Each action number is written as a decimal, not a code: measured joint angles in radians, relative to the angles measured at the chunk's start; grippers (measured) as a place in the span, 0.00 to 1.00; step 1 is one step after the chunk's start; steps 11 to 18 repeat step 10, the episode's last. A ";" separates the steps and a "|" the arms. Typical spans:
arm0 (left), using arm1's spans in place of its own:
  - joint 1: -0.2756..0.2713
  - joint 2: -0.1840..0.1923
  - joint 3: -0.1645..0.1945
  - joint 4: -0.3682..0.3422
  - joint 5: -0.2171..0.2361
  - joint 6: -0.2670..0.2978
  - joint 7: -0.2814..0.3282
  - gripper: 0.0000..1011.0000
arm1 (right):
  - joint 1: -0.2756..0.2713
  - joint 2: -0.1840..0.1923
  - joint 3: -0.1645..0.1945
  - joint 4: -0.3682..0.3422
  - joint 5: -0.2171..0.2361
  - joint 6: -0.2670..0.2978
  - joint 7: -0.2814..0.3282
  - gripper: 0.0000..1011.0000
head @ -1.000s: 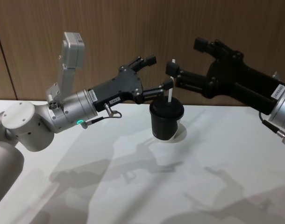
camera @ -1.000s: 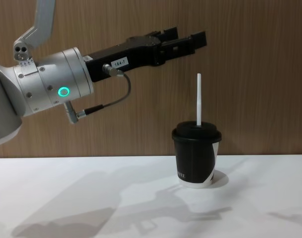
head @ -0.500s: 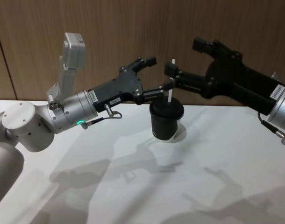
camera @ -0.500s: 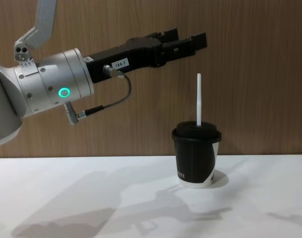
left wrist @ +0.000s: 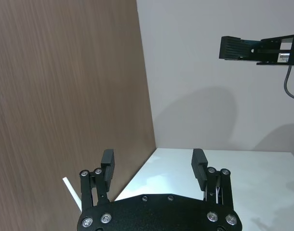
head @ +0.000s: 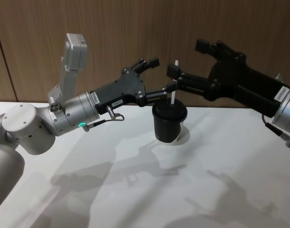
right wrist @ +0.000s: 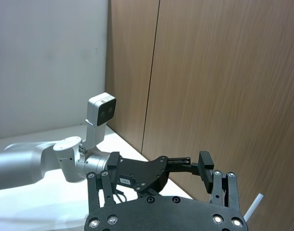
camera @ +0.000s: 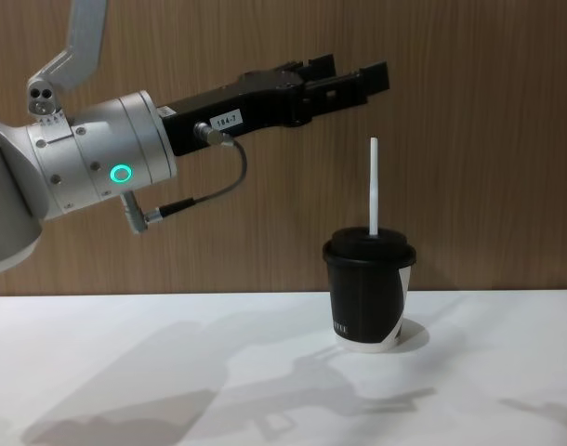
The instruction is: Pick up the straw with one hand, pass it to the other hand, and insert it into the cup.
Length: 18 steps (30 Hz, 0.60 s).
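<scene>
The straw (camera: 373, 186) stands upright in the cup (camera: 368, 294) — inserted. Left gripper (camera: 344, 79) and right gripper (head: 185, 73) hover wide and empty; best to back both straight away, clear of the straw.

**Wood wall, white table, plain grey side wall**

Ahead of you a wall of brown wood-grain panels (head: 88, 38) fills the background, with a thin vertical seam at its left edge in the head view. Below it you see a white table (head: 135, 190), smooth and matte, crossed by soft grey shadows. From the left wrist view, a plain pale grey wall (left wrist: 209, 96) meets the wood panelling at a corner. The light is even and soft.
</scene>
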 joint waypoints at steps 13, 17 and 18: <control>0.000 0.000 0.000 0.000 0.000 0.000 0.000 0.99 | 0.000 0.000 0.000 0.000 0.000 0.000 0.000 0.99; 0.000 0.000 0.000 0.000 0.000 0.000 0.000 0.99 | 0.000 0.000 0.000 0.000 0.000 0.000 0.000 0.99; 0.000 0.000 0.000 0.000 0.000 0.000 0.000 0.99 | 0.000 0.000 0.000 0.000 0.000 0.000 0.000 0.99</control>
